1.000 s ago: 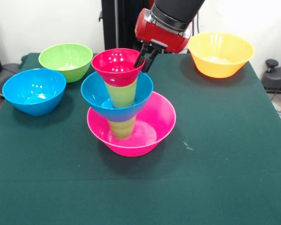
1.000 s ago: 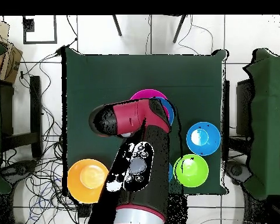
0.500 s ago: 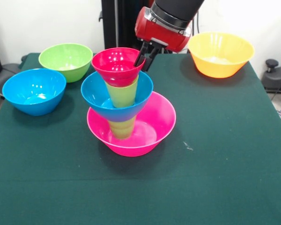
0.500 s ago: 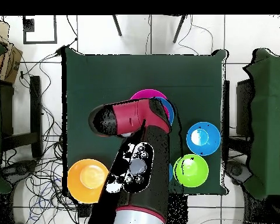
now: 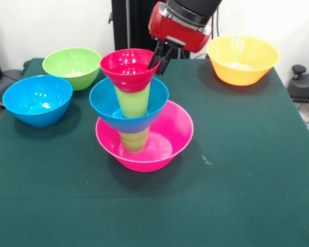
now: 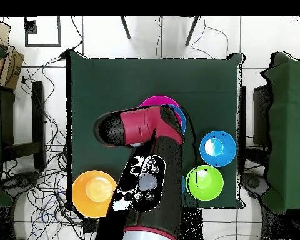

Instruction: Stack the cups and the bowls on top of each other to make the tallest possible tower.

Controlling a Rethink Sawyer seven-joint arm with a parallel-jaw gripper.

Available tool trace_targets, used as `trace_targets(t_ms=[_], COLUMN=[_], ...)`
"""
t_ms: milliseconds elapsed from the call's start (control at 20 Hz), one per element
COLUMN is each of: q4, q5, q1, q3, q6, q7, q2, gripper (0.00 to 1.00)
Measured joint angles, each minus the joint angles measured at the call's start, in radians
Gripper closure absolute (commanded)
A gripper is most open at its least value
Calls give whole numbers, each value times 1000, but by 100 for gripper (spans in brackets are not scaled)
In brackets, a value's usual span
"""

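Item one, the gripper (image 5: 160, 57): we find it at the right rim of the small red bowl (image 5: 129, 67), one dark finger inside the rim and one outside, so it is clamped on the bowl's edge with only the wall's thickness between the fingers.

Item two, the tower (image 5: 136, 110): we count a wide pink bowl (image 5: 165, 146) as base on the green table (image 5: 237, 175), a green cup (image 5: 134, 140) standing in it, a small blue bowl (image 5: 110, 110) on that cup, a second lime cup (image 5: 134, 102) in the blue bowl, and the red bowl on top. The red bowl sits slightly tilted, its gripped side higher; we cannot tell whether it rests fully on the cup.

Item three, loose bowls, all well apart from the tower: a medium blue bowl (image 5: 37, 99), a green bowl (image 5: 72, 66) behind it, and a large orange bowl (image 5: 242, 57) at the far corner.

From overhead we note the arm (image 6: 146, 181) covering most of the tower.
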Motion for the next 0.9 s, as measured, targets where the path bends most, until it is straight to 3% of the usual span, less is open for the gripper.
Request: trace_targets(t_ms=[900], q4=[14], q5=[0], q1=[0], q3=[0], q6=[0], q7=[0], q2=[0], gripper=[100])
